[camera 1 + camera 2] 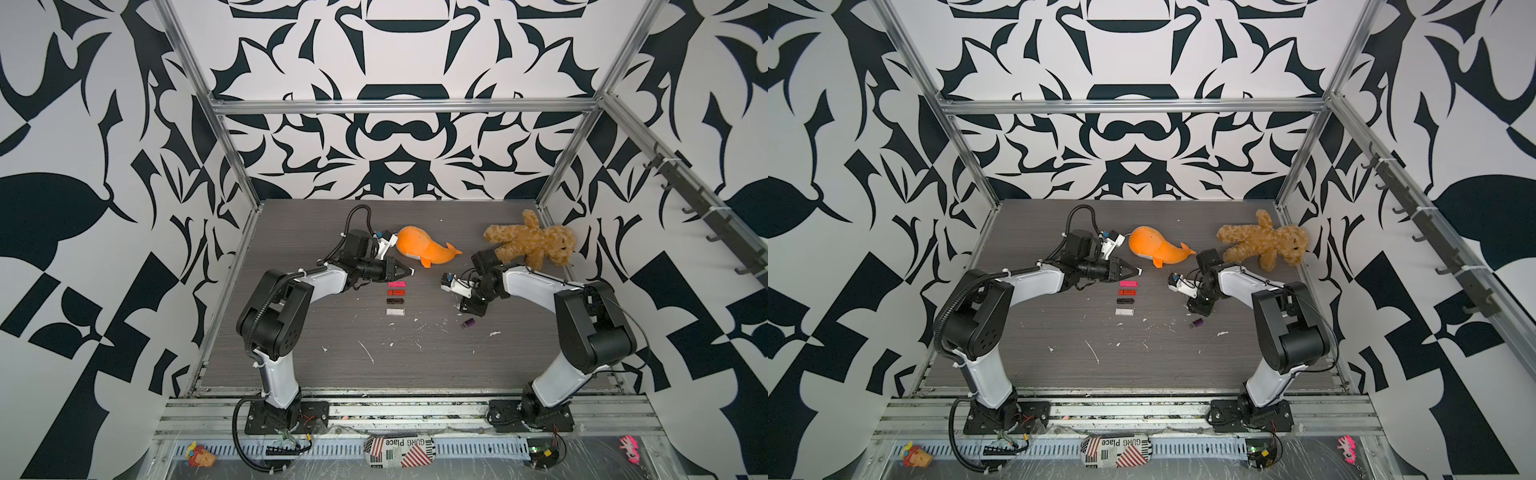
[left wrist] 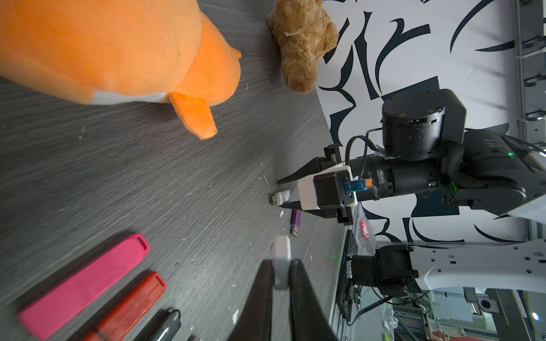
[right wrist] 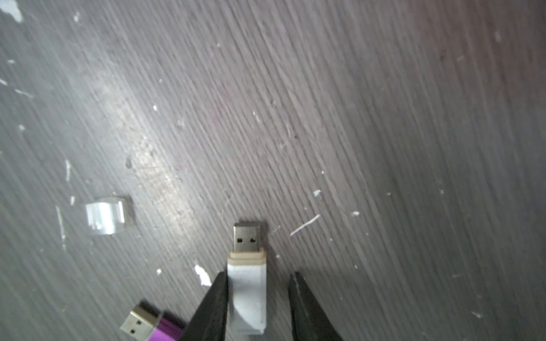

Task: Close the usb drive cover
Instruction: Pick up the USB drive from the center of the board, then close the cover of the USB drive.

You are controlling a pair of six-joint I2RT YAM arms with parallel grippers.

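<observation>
The job is about halfway, I'd say: both pieces are being dealt with, but the cover is not on yet. The left gripper [image 2: 281, 267] is clamped tight on a small white cap [image 2: 281, 251], which sticks out past its fingertips and is carried above the table [image 1: 332, 374], near the row of four drives [image 1: 395, 301] that already look closed. Across from it, the right gripper [image 3: 259, 274] points down at the white drive [image 3: 247, 292], which appears to lie flat on the table with its bare metal plug [image 3: 247, 237] facing away from the jaws. Those jaws are partly open around the drive's body; one finger [image 3: 218, 295] is against its side, while a clear gap shows between the drive and the other finger, so I would not call it a firm hold. Cap and drive are well apart. What is left, as I judge it, is to finish the grip on the drive, lift it, bring the plug in line with the cap's open end, and push the two together. A purple drive [image 3: 165, 327] with its plug uncovered lies just beside the right gripper, and a small clear piece [image 3: 107, 215], perhaps another cap, lies a little way off.
</observation>
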